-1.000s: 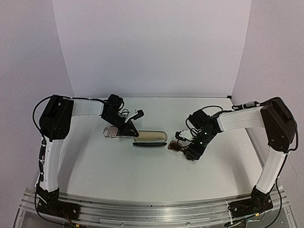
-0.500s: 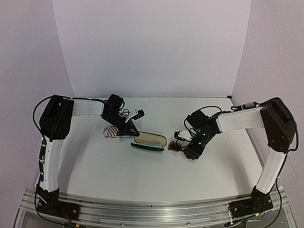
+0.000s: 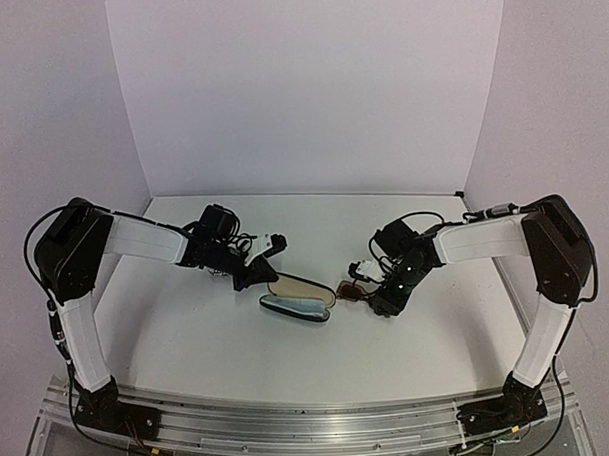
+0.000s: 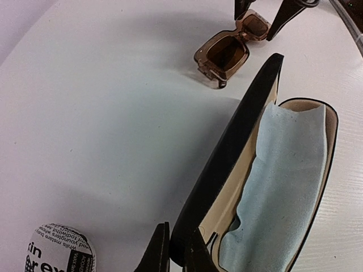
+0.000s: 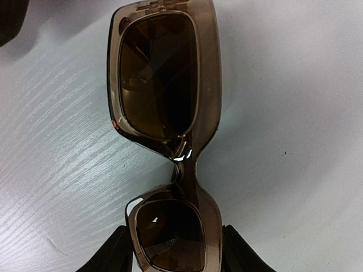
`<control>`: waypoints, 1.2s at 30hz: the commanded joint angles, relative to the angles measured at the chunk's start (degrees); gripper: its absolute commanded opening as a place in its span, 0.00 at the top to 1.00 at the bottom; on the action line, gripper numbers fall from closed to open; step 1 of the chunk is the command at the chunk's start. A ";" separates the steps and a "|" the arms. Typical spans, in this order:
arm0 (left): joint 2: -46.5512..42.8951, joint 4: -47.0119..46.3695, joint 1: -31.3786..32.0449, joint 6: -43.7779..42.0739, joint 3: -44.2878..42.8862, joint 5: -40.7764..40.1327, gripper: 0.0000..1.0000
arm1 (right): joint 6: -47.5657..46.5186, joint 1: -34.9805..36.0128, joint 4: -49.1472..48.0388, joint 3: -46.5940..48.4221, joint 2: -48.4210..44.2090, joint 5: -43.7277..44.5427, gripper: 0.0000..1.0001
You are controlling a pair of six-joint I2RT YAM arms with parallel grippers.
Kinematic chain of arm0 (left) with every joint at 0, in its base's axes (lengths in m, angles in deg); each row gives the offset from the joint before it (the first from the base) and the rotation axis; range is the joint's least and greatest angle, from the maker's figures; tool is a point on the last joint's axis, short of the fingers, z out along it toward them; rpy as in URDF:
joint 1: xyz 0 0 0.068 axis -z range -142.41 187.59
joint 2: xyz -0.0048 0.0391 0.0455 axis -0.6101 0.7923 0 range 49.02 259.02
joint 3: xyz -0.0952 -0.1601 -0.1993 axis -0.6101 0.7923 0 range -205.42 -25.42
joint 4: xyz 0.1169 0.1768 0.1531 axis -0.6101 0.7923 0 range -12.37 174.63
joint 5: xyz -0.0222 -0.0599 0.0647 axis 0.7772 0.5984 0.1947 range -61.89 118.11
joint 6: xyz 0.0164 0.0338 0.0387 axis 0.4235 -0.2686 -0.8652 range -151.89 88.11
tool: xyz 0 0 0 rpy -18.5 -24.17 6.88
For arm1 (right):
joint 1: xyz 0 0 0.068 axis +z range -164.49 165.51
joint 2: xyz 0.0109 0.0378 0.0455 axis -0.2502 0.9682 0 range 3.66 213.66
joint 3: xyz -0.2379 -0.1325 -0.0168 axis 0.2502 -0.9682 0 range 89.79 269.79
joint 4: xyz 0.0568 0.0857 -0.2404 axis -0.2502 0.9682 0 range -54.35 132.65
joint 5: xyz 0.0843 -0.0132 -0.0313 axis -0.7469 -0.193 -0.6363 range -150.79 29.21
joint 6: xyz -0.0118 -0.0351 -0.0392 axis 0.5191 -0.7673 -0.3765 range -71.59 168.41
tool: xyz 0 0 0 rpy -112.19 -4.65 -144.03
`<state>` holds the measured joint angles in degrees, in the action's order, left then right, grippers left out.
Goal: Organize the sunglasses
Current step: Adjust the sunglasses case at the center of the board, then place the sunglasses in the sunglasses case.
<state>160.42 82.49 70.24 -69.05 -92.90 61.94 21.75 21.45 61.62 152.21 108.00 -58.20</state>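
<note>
Your left gripper (image 4: 177, 241) pinches the black case (image 4: 227, 153) by its lid; your right gripper (image 5: 173, 255) straddles the brown sunglasses (image 5: 164, 85), grip unclear.
One lens is cropped; the case has slid nearer them.

One pair of sunglasses (image 5: 161, 79), brown. Two cases: one black case (image 4: 227, 153), one white case (image 4: 57, 250). One blue cloth (image 4: 283, 181). Two arms: left arm (image 3: 145, 237), right arm (image 3: 475, 240).

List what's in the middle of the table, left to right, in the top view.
left gripper, clamped on the case's left end → open black case → brown sunglasses
</note>
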 commanded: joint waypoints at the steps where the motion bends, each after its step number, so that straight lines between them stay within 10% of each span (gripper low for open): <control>1: -6.25 -21.00 2.54 2.92 7.48 -6.81 1.00 | -0.84 0.18 -0.93 -0.77 -3.39 -1.16 0.50; 21: -6.26 -40.16 8.00 7.49 18.12 -22.48 1.00 | 0.48 2.60 -0.09 2.59 -16.51 -0.99 0.57; 36: -7.05 -40.34 9.40 8.94 19.14 -22.32 1.00 | -10.25 12.58 -0.14 15.70 0.61 -4.28 0.55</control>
<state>156.19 45.99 79.61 -61.75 -74.38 39.85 15.57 33.56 61.12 165.02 106.71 -59.87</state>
